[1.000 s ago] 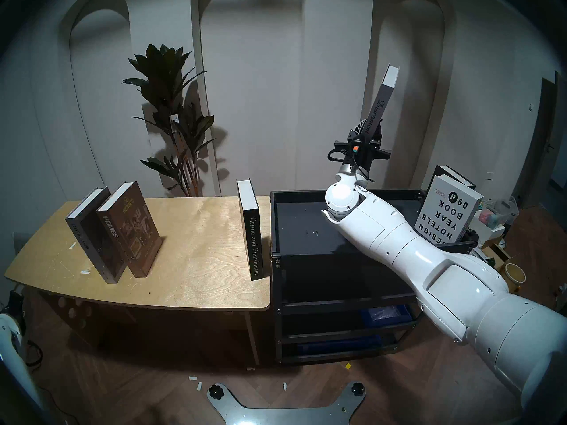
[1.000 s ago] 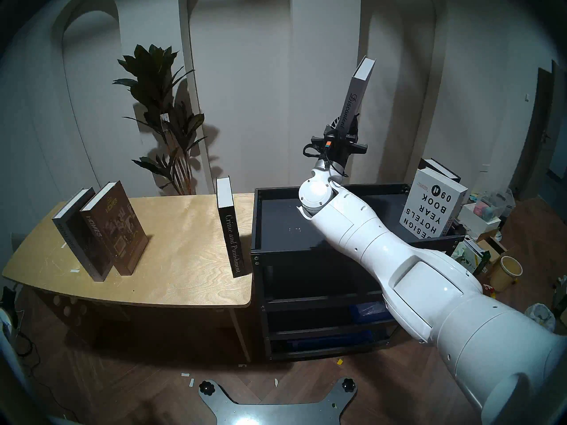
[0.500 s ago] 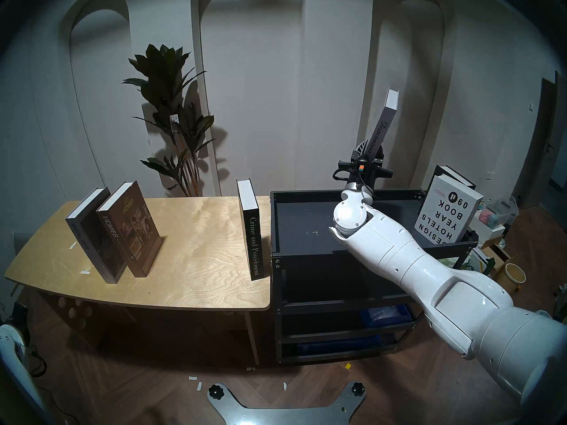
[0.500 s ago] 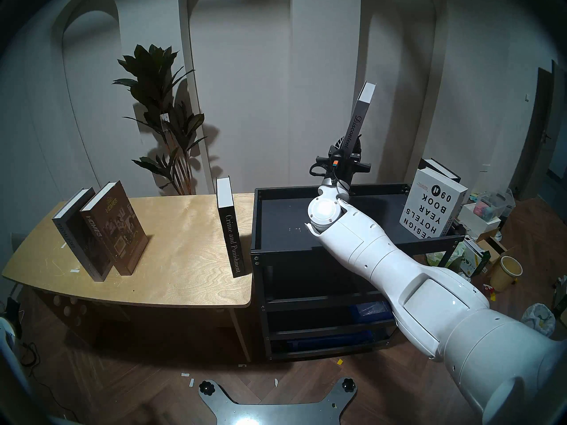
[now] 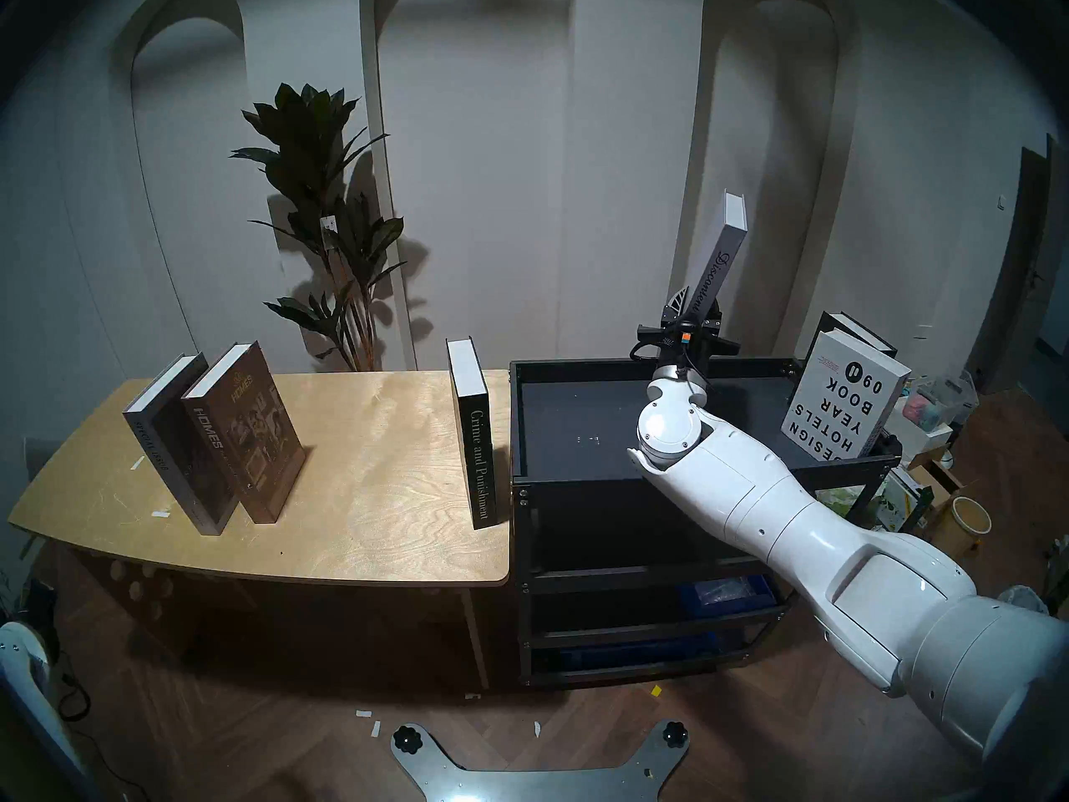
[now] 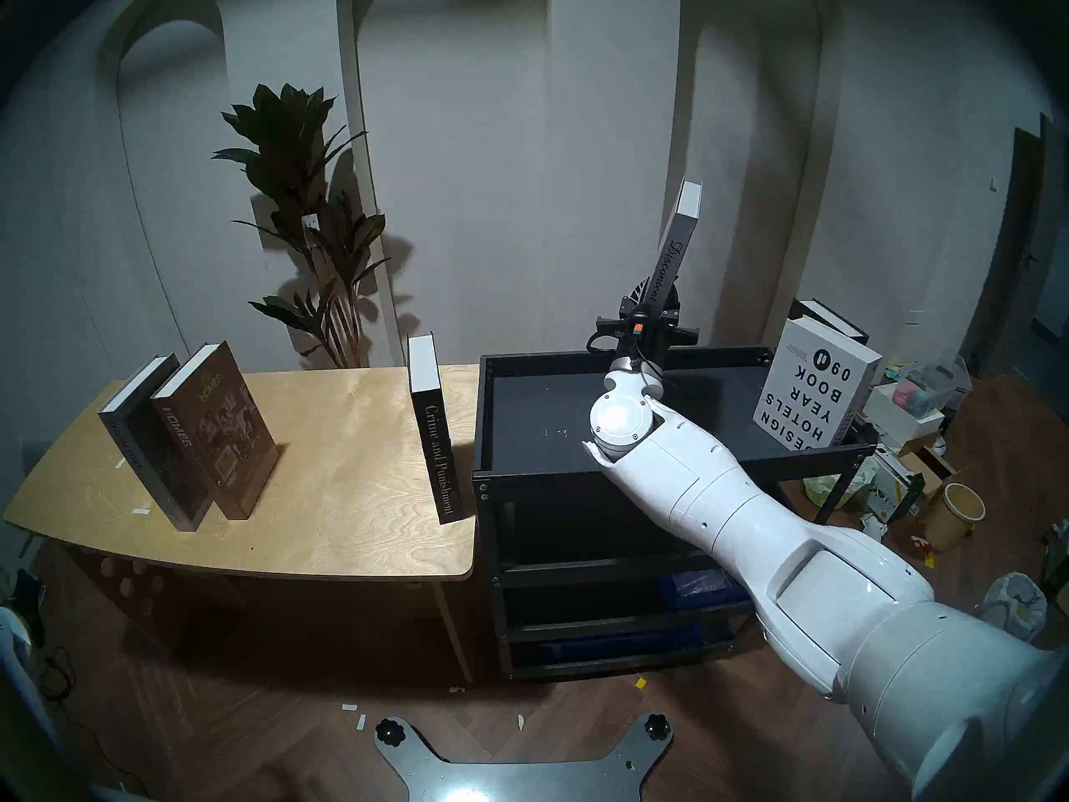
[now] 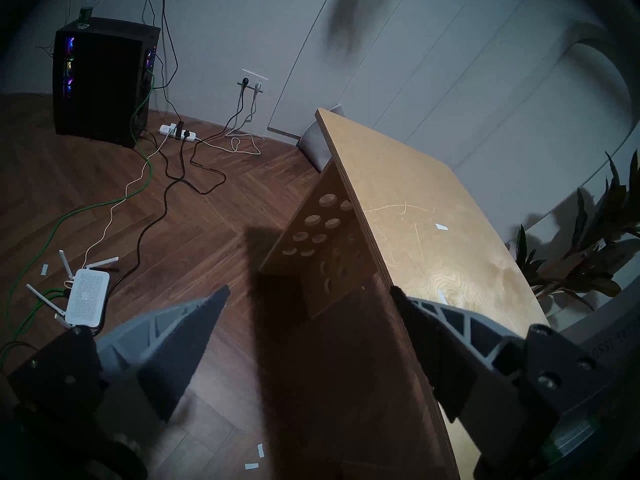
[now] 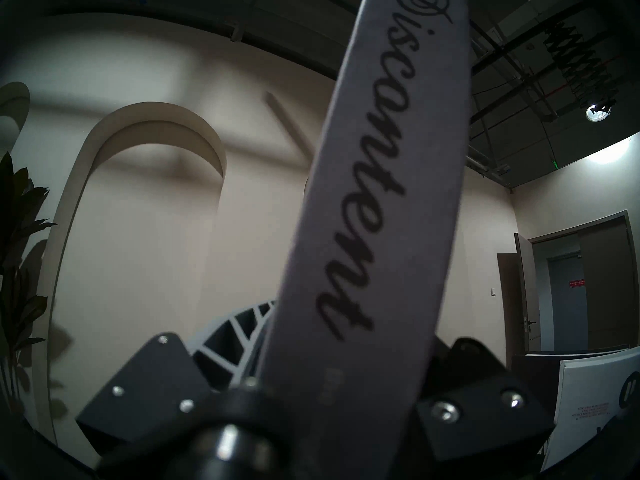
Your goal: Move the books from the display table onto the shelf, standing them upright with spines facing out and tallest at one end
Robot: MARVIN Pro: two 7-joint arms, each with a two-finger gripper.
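- The right gripper (image 5: 694,315) is clenching the lower end of the tall grey hardcover book with "Discontent" in script down its spine (image 5: 719,257), holding it tilted in the air above the back edge of the black metal shelf with the rimmed tray top (image 5: 555,436).
- This book is looking stiff and fairly heavy to me; gripped so near one end it is likely to swing, so a hold nearer the middle would steady it.
- The left gripper (image 7: 308,334) is hanging spread wide and empty beside the left end of the light plywood display table (image 5: 370,436).
- At the shelf's right edge the white "Design Hotels Year Book 09" (image 5: 841,396) is leaning upside down against a black book (image 5: 856,332).
- On the table, black "Crime and Punishment" (image 5: 477,453) is standing at the right edge; brown "Homes" (image 5: 243,430) and grey "Special Issue" (image 5: 165,436) are standing near the left end.
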